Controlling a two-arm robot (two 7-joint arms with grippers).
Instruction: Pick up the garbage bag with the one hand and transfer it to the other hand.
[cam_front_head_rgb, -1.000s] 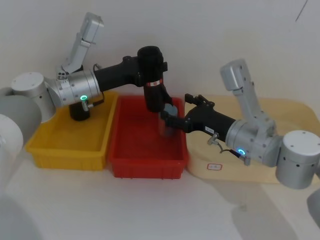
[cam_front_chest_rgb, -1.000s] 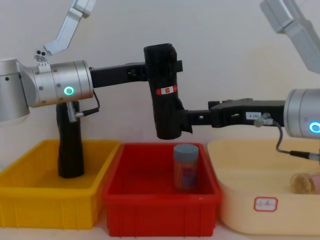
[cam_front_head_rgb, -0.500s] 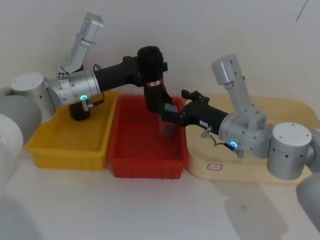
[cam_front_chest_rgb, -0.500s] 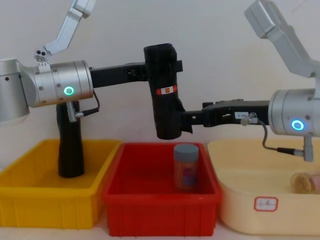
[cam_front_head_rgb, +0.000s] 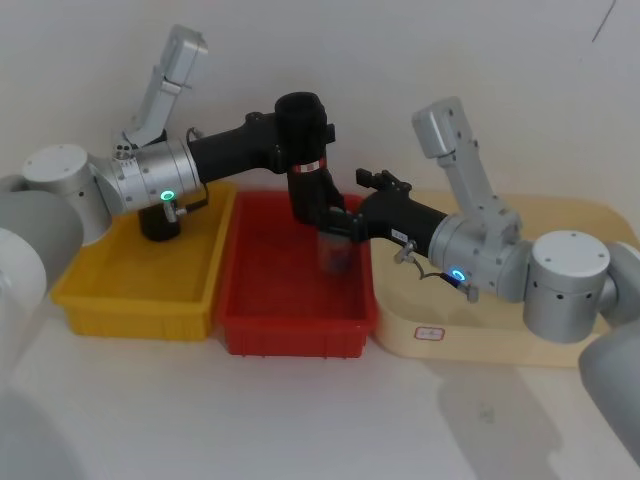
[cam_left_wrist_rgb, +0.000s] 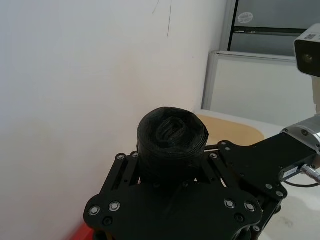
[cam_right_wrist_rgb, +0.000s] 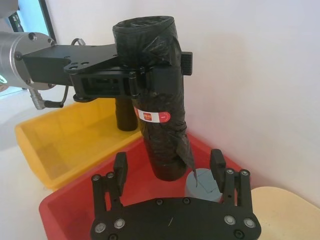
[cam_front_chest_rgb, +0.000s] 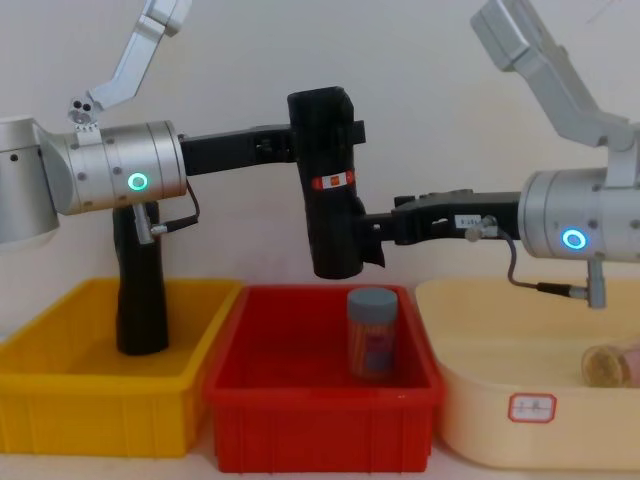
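Note:
The garbage bag (cam_front_head_rgb: 305, 175), a thick black roll with a red-and-white label band, hangs upright over the red bin (cam_front_head_rgb: 290, 335). My left gripper (cam_front_head_rgb: 300, 140), on the arm with the green ring, is shut on the roll's upper part (cam_front_chest_rgb: 327, 130). My right gripper (cam_front_head_rgb: 336, 222), on the blue-ringed arm, reaches in from the right at the height of the roll's lower end (cam_front_chest_rgb: 335, 250). In the right wrist view its fingers (cam_right_wrist_rgb: 120, 167) stand wide open, one on either side of the roll's bottom (cam_right_wrist_rgb: 162, 150), with gaps on both sides. The left wrist view looks down on the roll's top (cam_left_wrist_rgb: 171, 132).
A yellow bin (cam_front_head_rgb: 130, 295) on the left holds a plain slimmer black roll (cam_front_chest_rgb: 140, 290) standing upright. A grey-lidded jar (cam_front_chest_rgb: 372, 335) stands in the red bin, below the hanging roll. On the right is a cream tray (cam_front_head_rgb: 560, 225) with a small jar (cam_front_chest_rgb: 605, 365) lying in it.
My right arm has swung left and brought its open gripper up to the roll's lower end. The left arm and the roll have stayed still.

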